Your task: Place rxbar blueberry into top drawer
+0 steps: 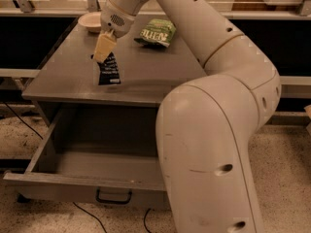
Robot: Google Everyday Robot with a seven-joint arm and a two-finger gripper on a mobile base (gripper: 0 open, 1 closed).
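Observation:
My gripper [103, 54] reaches down from the long white arm over the front left part of the grey cabinet top [146, 76]. Its pale fingers [105, 45] are shut on the top end of the rxbar blueberry [109, 72], a dark navy wrapper with white lettering. The bar hangs upright below the fingers, just above the cabinet top. The top drawer [73, 181] is pulled wide open below. Its inside looks empty, and its small dark handle [114, 196] shows on the front panel. My arm hides the drawer's right part.
A green crinkled chip bag [156, 32] lies at the back middle of the cabinet top. A white bowl [90, 21] stands at the back left. My arm's large white body [214, 149] fills the right side. Cables [85, 215] lie on the speckled floor.

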